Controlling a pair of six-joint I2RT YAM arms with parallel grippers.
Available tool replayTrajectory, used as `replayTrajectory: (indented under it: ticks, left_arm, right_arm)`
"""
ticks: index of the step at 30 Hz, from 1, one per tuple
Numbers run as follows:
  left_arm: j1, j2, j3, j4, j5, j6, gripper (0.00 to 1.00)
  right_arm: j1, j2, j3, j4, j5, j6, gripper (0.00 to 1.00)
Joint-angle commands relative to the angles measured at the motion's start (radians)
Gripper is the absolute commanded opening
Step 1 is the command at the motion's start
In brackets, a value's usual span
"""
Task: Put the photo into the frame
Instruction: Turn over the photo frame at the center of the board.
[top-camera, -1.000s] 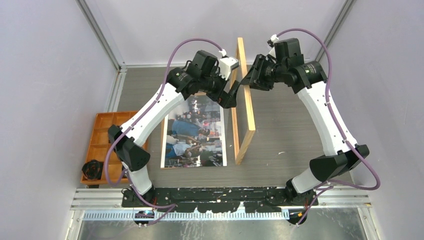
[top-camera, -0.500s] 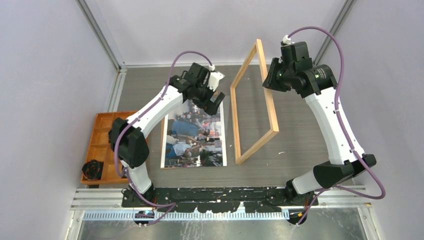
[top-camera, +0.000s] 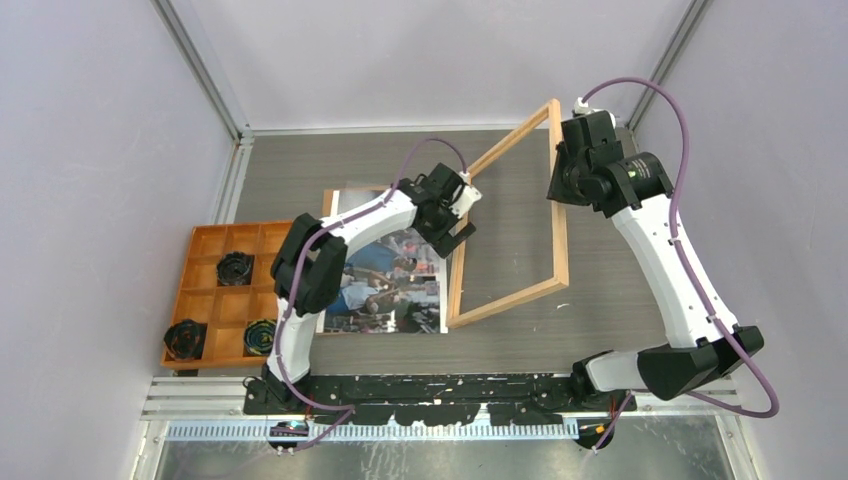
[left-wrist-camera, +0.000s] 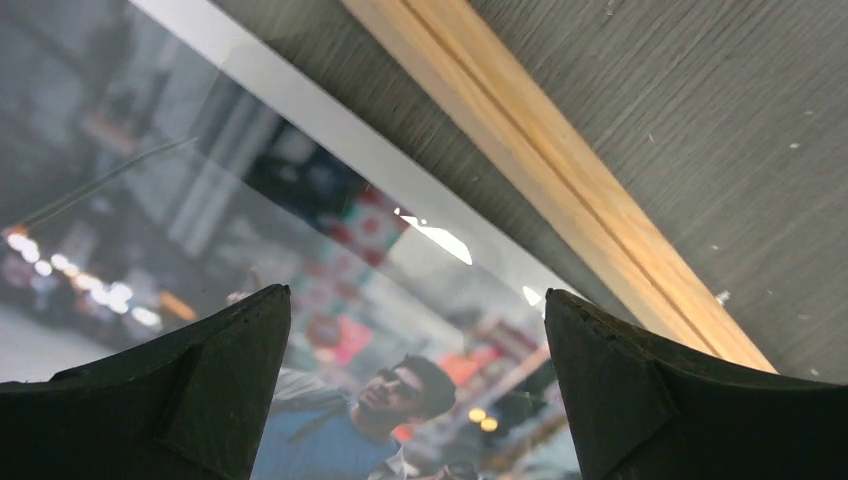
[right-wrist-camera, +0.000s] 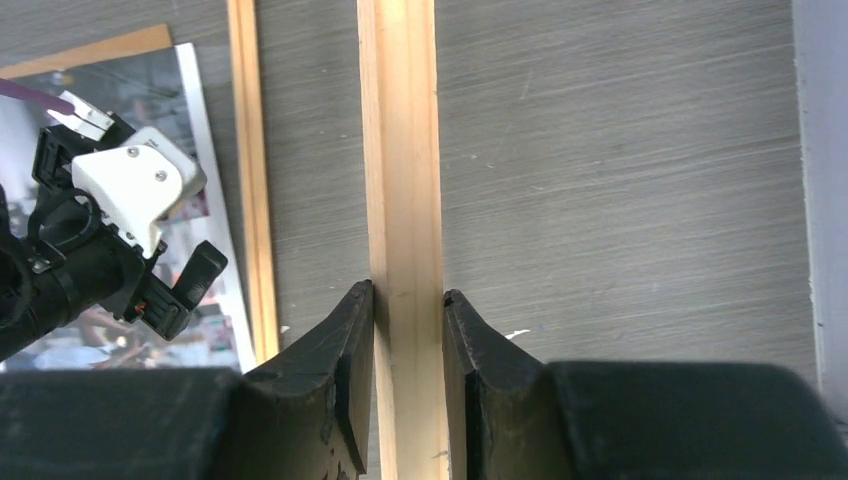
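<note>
right jaws tight around frame (right-wrist-camera: 401, 150)

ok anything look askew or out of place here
Only the frame: it sits tilted, not flat. The right gripper is clamped on its right strip and holds that side raised, while the left strip lies on the table beside the photo. The photo lies flat, and the left gripper hangs open above it.

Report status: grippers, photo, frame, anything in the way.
Right gripper shut on frame, frame tilted, left edge down. Left gripper open over photo. Photo flat, outside frame. Left gripper possibly in frame's path.
</note>
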Motion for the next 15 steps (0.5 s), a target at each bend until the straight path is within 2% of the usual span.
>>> replayTrajectory:
  ticks: [1,7,15]
  left_arm:
    - [-0.014,0.029,0.012,0.096,-0.127,0.043,1.0]
    - [-0.014,0.043,-0.04,0.161,-0.214,0.079,1.0]
    - [-0.014,0.053,-0.066,0.159,-0.183,0.086,1.0]
  right_arm:
    - [0.006,-0.003,-0.065,-0.078,0.054,-0.053,0.01]
    - [0.005,0.001,-0.128,-0.043,0.069,-0.058,0.01]
    - [0.005,0.029,-0.25,0.021,0.143,-0.053,0.01]
